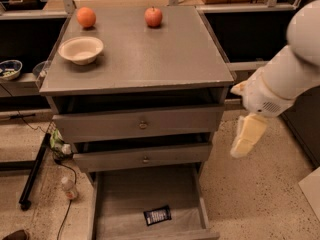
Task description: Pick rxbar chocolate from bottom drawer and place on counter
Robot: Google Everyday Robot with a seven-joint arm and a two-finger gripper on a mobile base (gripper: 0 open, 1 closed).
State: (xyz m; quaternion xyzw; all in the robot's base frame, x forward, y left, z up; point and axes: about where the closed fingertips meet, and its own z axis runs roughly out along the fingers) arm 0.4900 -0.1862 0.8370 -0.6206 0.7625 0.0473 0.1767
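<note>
The rxbar chocolate (157, 215) is a small dark wrapper with pale print, lying flat on the bare grey bottom near the front of the open bottom drawer (192, 194). The counter (145, 54) is the broad grey top of the cabinet. My gripper (247, 136) hangs from the white arm to the right of the cabinet, level with the middle drawer. It is above and to the right of the bar, outside the drawer, and holds nothing.
On the counter stand a pale bowl (81, 50), an orange (86, 17) and a red apple (153, 16). Two shallower knobbed drawers (142, 125) sit above the open one. A bottle (68, 188) and cables lie on the floor at the left.
</note>
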